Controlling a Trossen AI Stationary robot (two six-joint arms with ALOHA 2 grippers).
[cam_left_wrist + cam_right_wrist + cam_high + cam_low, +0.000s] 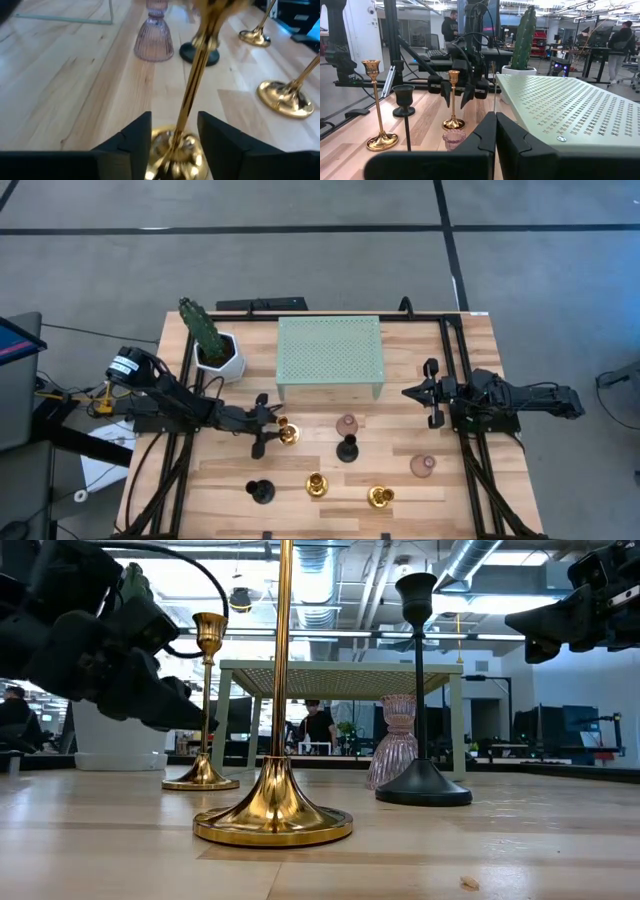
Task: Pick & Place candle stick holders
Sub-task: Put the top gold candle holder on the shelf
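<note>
Seven candle stick holders stand on their round bases on the wooden table: three gold point(288, 432) point(316, 484) point(380, 497), two black point(347, 448) point(260, 492), two pink point(347, 423) point(422, 466). My left gripper point(268, 427) is open, low over the table. Its fingers point(132, 142) stand on either side of the leftmost gold holder point(176, 150), near its base, and I see no touch. From the right wrist view, that holder point(453, 97) stands upright between them. My right gripper point(408, 392) is shut and empty, hovering right of the stand.
A pale green perforated stand point(329, 357) sits at the table's far middle. A green cactus in a white pot point(212, 345) stands at the far left. Black rails point(455, 370) run along the table's sides. People show in the room beyond point(451, 25).
</note>
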